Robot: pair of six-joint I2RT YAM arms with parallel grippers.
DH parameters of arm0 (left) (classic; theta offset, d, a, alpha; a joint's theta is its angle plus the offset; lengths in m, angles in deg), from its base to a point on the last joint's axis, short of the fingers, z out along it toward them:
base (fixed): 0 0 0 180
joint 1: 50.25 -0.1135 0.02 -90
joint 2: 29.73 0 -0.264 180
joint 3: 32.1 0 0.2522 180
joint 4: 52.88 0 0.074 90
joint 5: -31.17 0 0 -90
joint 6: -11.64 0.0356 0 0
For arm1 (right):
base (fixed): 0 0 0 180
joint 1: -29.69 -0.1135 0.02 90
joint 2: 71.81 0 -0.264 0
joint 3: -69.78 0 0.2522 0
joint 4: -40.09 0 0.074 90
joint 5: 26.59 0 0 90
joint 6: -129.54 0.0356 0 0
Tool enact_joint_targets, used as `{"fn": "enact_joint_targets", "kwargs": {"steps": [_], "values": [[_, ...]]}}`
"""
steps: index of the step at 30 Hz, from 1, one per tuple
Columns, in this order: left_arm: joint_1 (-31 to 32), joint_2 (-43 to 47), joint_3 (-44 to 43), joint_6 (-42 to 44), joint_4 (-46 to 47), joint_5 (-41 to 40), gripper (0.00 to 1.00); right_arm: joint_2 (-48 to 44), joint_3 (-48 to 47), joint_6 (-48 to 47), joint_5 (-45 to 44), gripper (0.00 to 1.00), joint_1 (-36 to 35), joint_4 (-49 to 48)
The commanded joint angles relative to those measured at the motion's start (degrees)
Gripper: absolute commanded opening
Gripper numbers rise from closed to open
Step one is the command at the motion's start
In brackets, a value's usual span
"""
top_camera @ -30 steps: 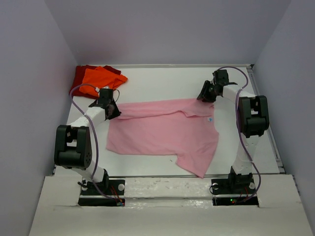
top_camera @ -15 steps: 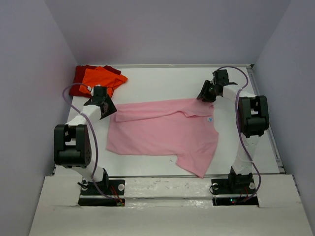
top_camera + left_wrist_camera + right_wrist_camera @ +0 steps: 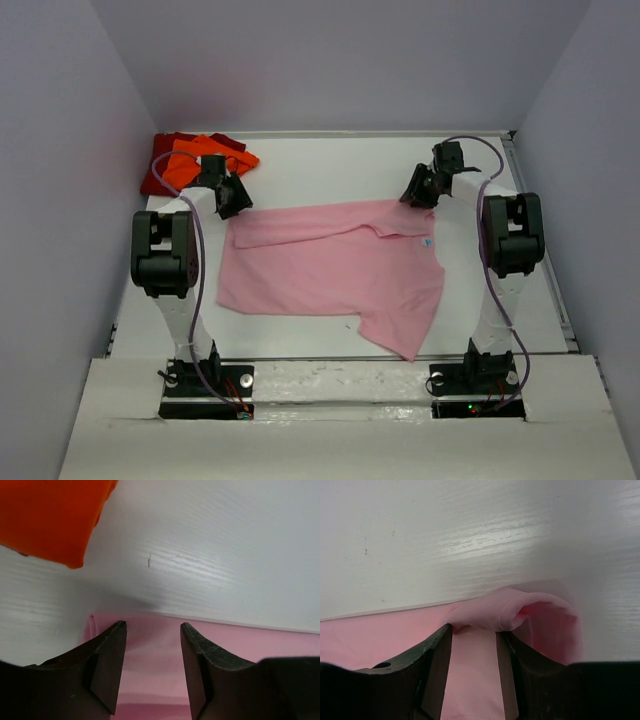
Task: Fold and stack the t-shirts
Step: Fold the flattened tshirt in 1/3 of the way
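Observation:
The light pink t-shirt (image 3: 330,265) lies spread on the white table, its pale neck label (image 3: 425,243) at the right. My left gripper (image 3: 234,199) is open over the shirt's far-left corner; in the left wrist view (image 3: 153,626) pink cloth (image 3: 150,645) lies flat between the jaws. My right gripper (image 3: 416,191) is at the far-right corner. In the right wrist view (image 3: 474,629) its jaws stand apart with a raised fold (image 3: 520,610) of pink cloth bunched against the tips. The orange shirt (image 3: 200,153) lies on the dark red one (image 3: 163,146) at the far left.
The orange shirt's edge (image 3: 45,515) is just beyond my left fingers. Grey walls enclose the table (image 3: 330,165) on the left, back and right. Bare white table lies beyond the pink shirt and to its right.
My left gripper has moved away from the shirt's left edge, farther back to its far-left corner near the orange shirt. The right arm and the pink shirt have not moved.

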Motion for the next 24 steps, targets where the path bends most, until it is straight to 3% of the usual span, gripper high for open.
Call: {"fn": "enact_joint_targets", "kwargs": {"steps": [1,12,24], "values": [[-0.1,-4.5,-5.6,0.0,-0.4,3.8,0.56,2.3,-4.0,0.5,-4.6,0.46,0.9,1.6],[-0.3,-9.0,-10.0,0.7,-1.7,3.5,0.55,8.3,-15.8,0.4,-6.7,0.46,1.4,7.4],[0.2,-15.4,-22.7,0.3,-2.2,3.2,0.54,16.2,-25.9,-1.1,-7.3,0.46,2.5,10.1]]}}
